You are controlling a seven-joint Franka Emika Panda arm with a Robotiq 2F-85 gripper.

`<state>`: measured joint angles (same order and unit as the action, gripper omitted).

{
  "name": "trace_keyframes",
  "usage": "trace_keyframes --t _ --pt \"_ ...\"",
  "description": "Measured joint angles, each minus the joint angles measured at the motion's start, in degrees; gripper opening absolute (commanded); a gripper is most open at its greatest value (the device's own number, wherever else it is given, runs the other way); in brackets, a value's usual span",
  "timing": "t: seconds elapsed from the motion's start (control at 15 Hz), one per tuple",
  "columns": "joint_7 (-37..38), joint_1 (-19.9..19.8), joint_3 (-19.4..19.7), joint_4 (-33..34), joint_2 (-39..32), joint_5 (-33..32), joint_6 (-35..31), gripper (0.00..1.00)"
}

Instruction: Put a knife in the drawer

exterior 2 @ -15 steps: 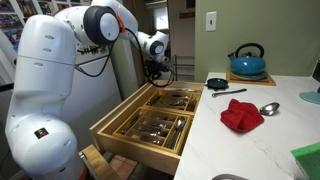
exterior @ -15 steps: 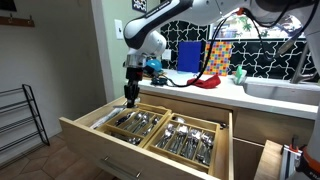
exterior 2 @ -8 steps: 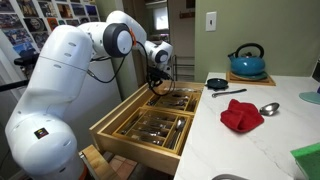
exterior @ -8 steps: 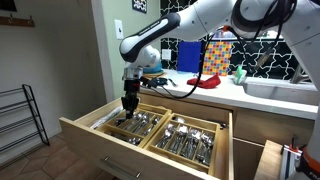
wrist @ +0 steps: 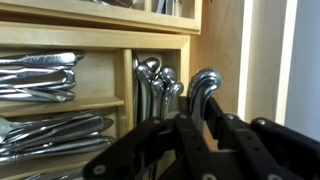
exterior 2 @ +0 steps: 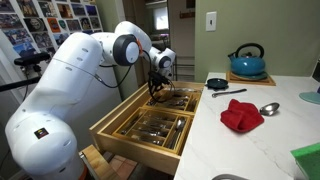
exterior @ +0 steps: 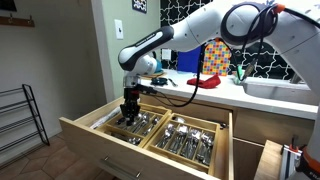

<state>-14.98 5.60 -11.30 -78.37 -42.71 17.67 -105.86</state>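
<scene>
Kitchen cabinets of light wood frame the drawer point(exterior: 100, 138), which stands pulled far out beneath the edge of the white desk point(exterior 2: 215, 140). Wooden dividers split the drawer's inside into compartments heaped with silver flatware point(exterior: 185, 140). My pincer point(exterior: 128, 112) points down at a slant into the compartment at one end of the drawer, its tips about level with the drawer's rim point(exterior 2: 155, 92). In the wrist view my black fingers point(wrist: 190, 148) fill the lower edge, just in front of a narrow drawer compartment of curved handles point(wrist: 160, 85). The fingers are slightly apart, and most likely grip a utensil. Above the drawer, a red cloth point(exterior 2: 241, 114) and a blue kettle point(exterior 2: 247, 62) sit on the desk.
</scene>
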Motion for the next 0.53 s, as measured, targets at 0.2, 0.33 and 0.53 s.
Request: trace_keyframes --t 0.2,0.33,0.53 --pt "1.82 0.08 0.00 0.87 -1.76 0.00 1.24 0.05" --pt "3.16 0.08 0.08 1.20 -2.55 -0.07 1.51 0.05" --pt "5.11 0.08 0.39 1.53 -3.31 -0.17 1.53 0.05"
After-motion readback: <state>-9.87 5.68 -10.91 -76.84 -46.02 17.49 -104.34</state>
